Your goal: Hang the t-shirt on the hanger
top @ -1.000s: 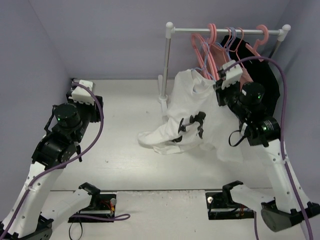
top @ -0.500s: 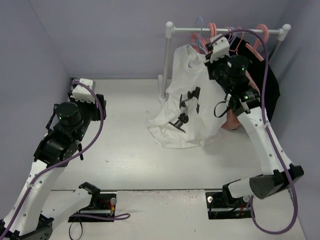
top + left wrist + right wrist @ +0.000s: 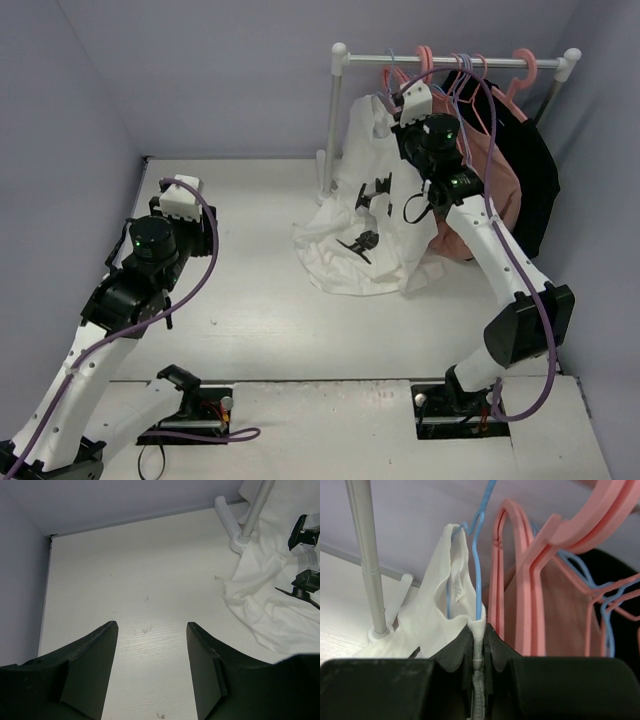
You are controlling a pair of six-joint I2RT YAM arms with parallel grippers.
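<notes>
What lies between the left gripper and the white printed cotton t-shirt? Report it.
Only bare white tabletop separates the left gripper from the white t-shirt; the left wrist view shows it.

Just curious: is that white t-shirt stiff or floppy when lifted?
Likely floppy: the t-shirt hangs in folds, hem pooled on the table. Probably light: the right gripper holds it by a pinched collar edge. It may slip off the thin hanger.

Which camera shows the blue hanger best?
Right wrist view: the hanger shows close up, a blue wire at the neck of the t-shirt, above the right gripper. The top view gives only a faint line by the rail; the left wrist view misses it.
</notes>
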